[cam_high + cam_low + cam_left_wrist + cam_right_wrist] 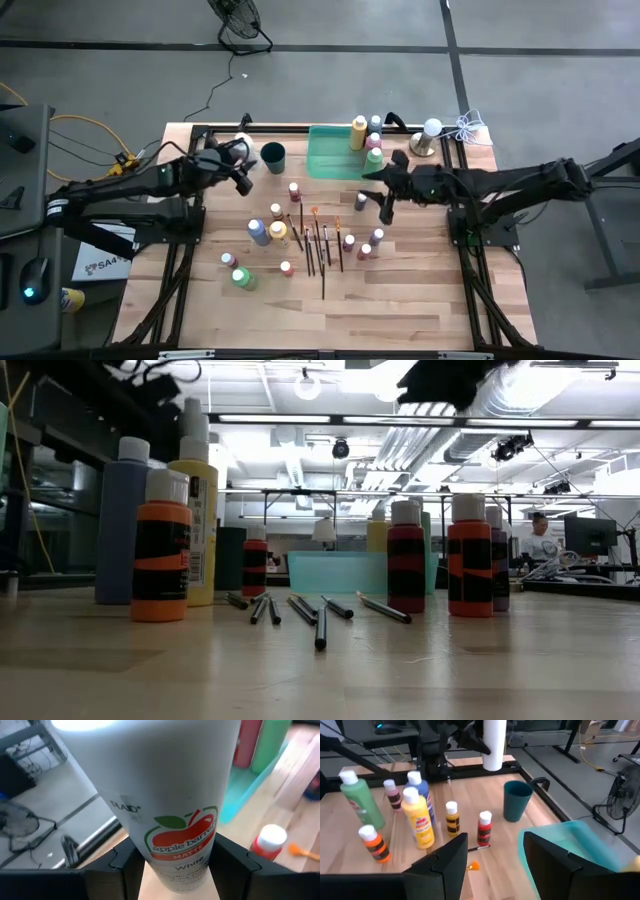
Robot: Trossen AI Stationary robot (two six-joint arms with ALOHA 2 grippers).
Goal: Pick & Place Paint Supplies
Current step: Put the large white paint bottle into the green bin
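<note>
Above the tabletop's (400, 310) far left, the left gripper's (172, 865) jaws are pinching a white plastic paint bottle (160, 795); the right gripper's (492, 865) jaws are hanging spread, empty.

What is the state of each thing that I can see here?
left pincer: shut on the white paint bottle, lifted off the table.
right pincer: open, empty, near the green tray.
green tray: holds several bottles.
dark cup: upright.
paintbrushes: lying flat on the table.
</note>
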